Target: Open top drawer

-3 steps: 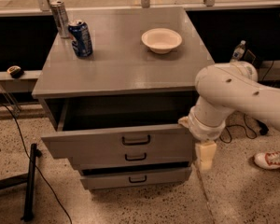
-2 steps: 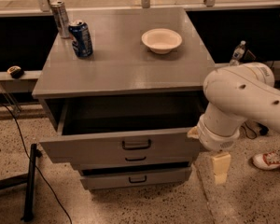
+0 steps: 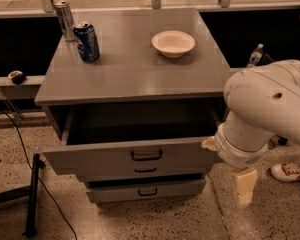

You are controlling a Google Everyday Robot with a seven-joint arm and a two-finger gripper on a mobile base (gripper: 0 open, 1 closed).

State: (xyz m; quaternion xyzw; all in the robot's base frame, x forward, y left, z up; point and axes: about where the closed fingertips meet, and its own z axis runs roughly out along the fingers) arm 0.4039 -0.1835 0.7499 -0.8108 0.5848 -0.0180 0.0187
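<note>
Camera view: top drawer (image 3: 90, 158) stands open at centre; gripper (image 3: 244, 194), lower right, holds nothing, its spread unclear; the arm is still moving.

Bulky white rounded arm (image 3: 270, 96), ribbed wrist (image 3: 238, 151), cream hand (image 3: 244, 188) just below.

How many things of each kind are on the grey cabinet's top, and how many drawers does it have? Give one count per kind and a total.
Cans: 2 (silver can, blue can)
Bowls: 1 (white bowl)
Drawers: 3 (top drawer, pulled out; middle drawer; bottom drawer)
Total: 6
The gripper hangs below the arm's wrist, right of the drawers.
</note>
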